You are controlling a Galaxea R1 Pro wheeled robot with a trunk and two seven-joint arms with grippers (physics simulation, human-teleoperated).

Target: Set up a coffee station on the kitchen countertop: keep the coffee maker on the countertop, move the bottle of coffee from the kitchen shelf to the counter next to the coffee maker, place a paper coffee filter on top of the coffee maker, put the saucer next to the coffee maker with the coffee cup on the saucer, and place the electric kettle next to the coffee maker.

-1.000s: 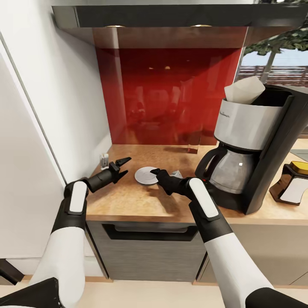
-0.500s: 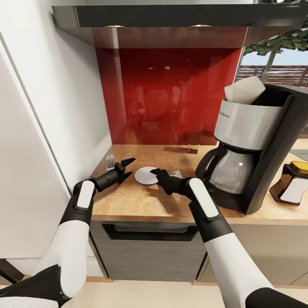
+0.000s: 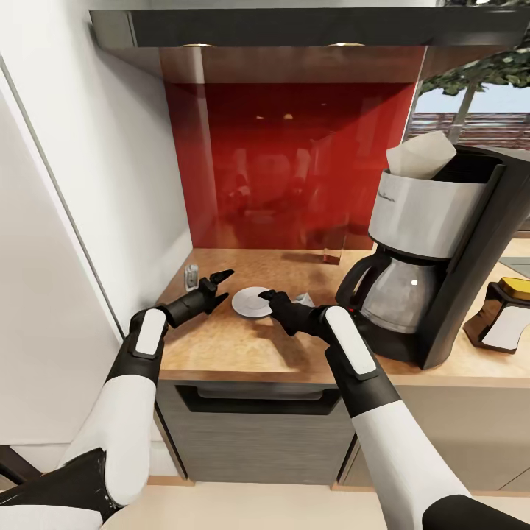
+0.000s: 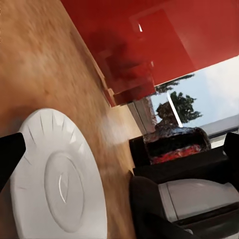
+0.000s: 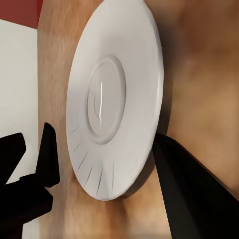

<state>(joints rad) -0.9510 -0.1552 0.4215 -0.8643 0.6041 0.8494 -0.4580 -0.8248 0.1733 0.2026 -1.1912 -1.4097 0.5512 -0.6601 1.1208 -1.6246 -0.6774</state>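
Observation:
A white saucer [image 3: 252, 302] lies flat on the wooden countertop [image 3: 221, 338], left of the black and steel coffee maker [image 3: 434, 250]. A white paper filter [image 3: 421, 156] sticks out of the maker's top. My left gripper [image 3: 220, 284] is open just left of the saucer [image 4: 55, 184], its fingers wide apart. My right gripper [image 3: 266, 297] sits at the saucer's right rim. One of its fingers [image 5: 189, 199] lies against the rim of the saucer [image 5: 114, 99]; the other is clear of it.
A small glass item [image 3: 191, 276] stands near the white wall on the left. A clear glass [image 3: 331, 254] stands by the red backsplash. Behind my right gripper lies a small grey thing [image 3: 305, 298]. A black and yellow object [image 3: 504, 316] sits right of the coffee maker.
My left arm has swung forward and right, bringing its open gripper close to the saucer's left edge. The small glass item now sits slightly further right. The right arm and saucer have not moved.

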